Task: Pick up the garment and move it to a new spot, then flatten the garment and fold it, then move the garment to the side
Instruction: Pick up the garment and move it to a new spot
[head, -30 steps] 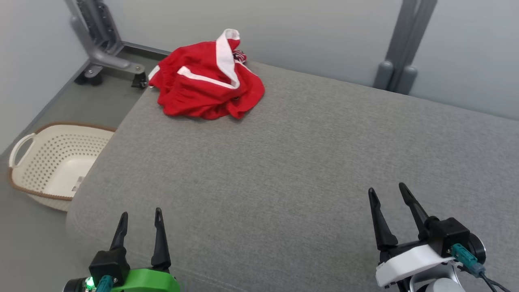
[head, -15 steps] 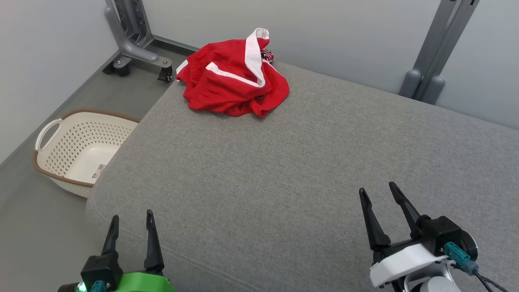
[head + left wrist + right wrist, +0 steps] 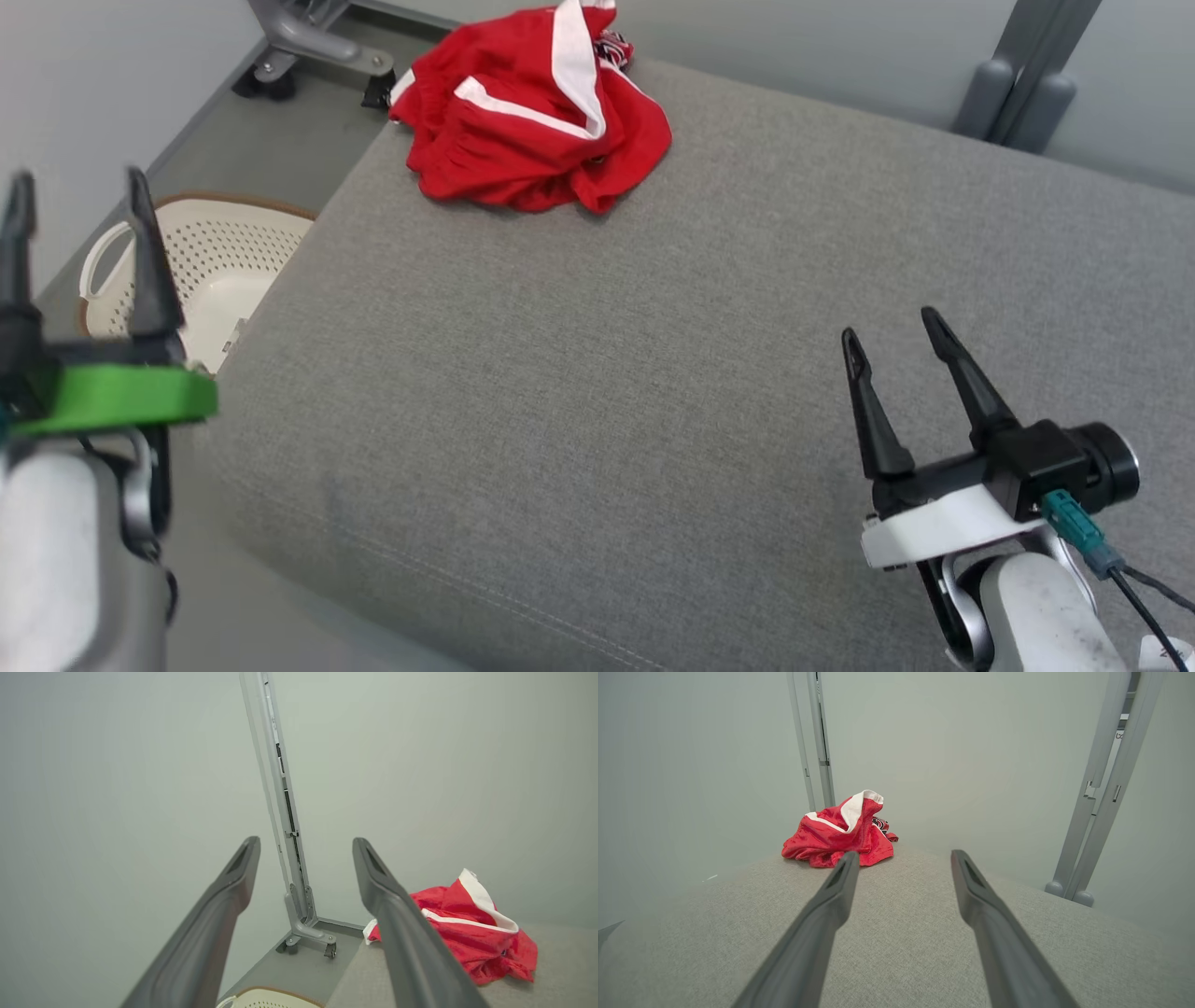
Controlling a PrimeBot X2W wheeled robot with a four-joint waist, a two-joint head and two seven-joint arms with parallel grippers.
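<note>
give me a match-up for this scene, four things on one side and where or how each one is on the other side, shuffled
1 garment
2 basket
3 left gripper
4 right gripper

a open, above the grey cushion, near right part
b on the floor, left of the grey cushion
c red, crumpled at the grey cushion's far left corner
d open, at the head view's left edge

Pairs: 1-c, 2-b, 3-d, 4-a

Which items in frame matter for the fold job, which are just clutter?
Job: crumpled red garment with white stripes; grey fabric surface it lies on; left gripper and right gripper, both open, empty.
Lying about: cream perforated plastic basket on the floor; grey metal stand with castors.
</note>
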